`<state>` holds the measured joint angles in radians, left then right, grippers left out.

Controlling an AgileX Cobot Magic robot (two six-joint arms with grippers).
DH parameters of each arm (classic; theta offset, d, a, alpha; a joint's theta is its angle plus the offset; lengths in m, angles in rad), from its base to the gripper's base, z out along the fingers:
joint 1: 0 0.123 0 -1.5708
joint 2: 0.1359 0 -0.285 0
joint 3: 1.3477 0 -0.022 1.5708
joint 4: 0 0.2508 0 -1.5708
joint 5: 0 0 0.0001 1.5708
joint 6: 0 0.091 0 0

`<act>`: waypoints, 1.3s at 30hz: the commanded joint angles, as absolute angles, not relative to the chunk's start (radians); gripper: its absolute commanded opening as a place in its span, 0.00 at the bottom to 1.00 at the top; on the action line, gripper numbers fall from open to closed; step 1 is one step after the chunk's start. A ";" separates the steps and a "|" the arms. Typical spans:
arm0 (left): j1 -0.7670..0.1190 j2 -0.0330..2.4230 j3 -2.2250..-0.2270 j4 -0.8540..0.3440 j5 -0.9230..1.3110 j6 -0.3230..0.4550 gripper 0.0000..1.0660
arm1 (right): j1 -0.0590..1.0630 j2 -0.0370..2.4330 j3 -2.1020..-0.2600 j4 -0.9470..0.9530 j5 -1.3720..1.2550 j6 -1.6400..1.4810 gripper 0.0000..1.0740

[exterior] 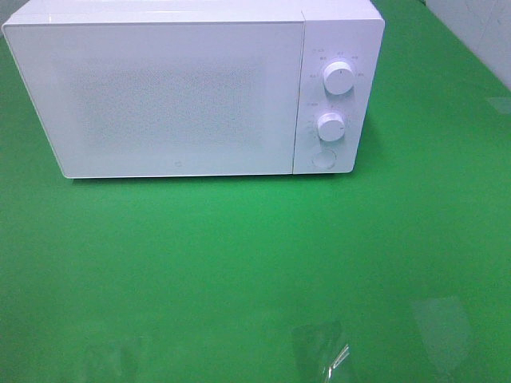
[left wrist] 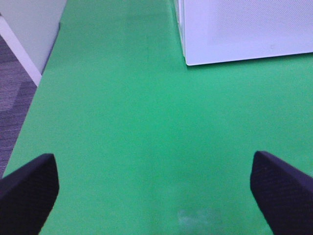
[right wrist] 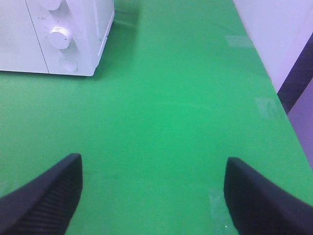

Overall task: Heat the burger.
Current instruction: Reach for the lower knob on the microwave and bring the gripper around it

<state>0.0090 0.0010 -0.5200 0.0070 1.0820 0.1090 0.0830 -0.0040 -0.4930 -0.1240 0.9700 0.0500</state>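
The burger is out of view in every frame. A white microwave (exterior: 192, 88) stands at the back of the green table with its door shut; it shows too in the left wrist view (left wrist: 244, 29) and the right wrist view (right wrist: 54, 36). My left gripper (left wrist: 156, 191) hangs open over bare green surface, some way from the microwave's left corner, with nothing between its black fingers (left wrist: 29, 188). My right gripper (right wrist: 154, 196) is also open and empty, over the table in front of and to the right of the microwave. Neither gripper appears in the exterior high view.
The microwave's control panel carries two round knobs (exterior: 339, 77) and a round button (exterior: 322, 158). The green table (exterior: 239, 263) ends at a floor drop on the left (left wrist: 19, 103) and near a white wall (right wrist: 283, 29) on the right.
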 commanded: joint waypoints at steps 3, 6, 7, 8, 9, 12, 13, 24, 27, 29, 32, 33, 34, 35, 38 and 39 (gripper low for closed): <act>0.030 -0.029 -0.518 0.000 1.069 0.109 0.94 | 0.076 -0.031 -0.491 -0.122 0.960 0.038 0.70; 0.030 -0.029 -0.518 0.000 1.069 0.109 0.94 | 0.076 -0.031 -0.491 -0.122 0.960 0.038 0.70; 0.030 -0.029 -0.518 0.000 1.069 0.109 0.94 | 0.076 -0.031 -0.491 -0.122 0.960 0.038 0.70; 0.030 -0.029 -0.518 0.000 1.069 0.109 0.94 | 0.076 -0.031 -0.491 -0.122 0.960 0.038 0.70; 0.030 -0.029 -0.518 0.000 1.069 0.109 0.94 | 0.076 -0.031 -0.491 -0.122 0.960 0.038 0.70; 0.030 -0.029 -0.518 0.000 1.069 0.109 0.94 | 0.076 -0.031 -0.491 -0.122 0.960 0.038 0.70; 0.030 -0.029 -0.518 0.000 1.069 0.109 0.94 | 0.076 -0.031 -0.491 -0.122 0.960 0.038 0.70; 0.030 -0.029 -0.518 0.000 1.069 0.109 0.94 | 0.076 -0.031 -0.491 -0.122 0.960 0.038 0.70; 0.030 -0.029 -0.518 0.000 1.069 0.109 0.94 | 0.076 -0.031 -0.491 -0.122 0.960 0.038 0.70; 0.030 -0.029 -0.518 0.000 1.069 0.109 0.94 | 0.076 -0.031 -0.491 -0.122 0.960 0.038 0.70; 0.030 -0.029 -0.518 0.000 1.069 0.109 0.94 | 0.076 -0.031 -0.491 -0.122 0.960 0.038 0.70; 0.030 -0.029 -0.518 0.000 1.069 0.109 0.94 | 0.076 -0.031 -0.491 -0.122 0.960 0.038 0.70; 0.030 -0.029 -0.518 0.000 1.069 0.109 0.94 | 0.076 -0.031 -0.491 -0.122 0.960 0.038 0.70; 0.030 -0.029 -0.518 0.000 1.069 0.109 0.94 | 0.076 -0.031 -0.491 -0.122 0.960 0.038 0.70; 0.030 -0.029 -0.518 0.000 1.069 0.109 0.94 | 0.076 -0.031 -0.491 -0.122 0.960 0.038 0.70; 0.030 -0.029 -0.518 0.000 1.069 0.109 0.94 | 0.076 -0.031 -0.491 -0.122 0.960 0.038 0.70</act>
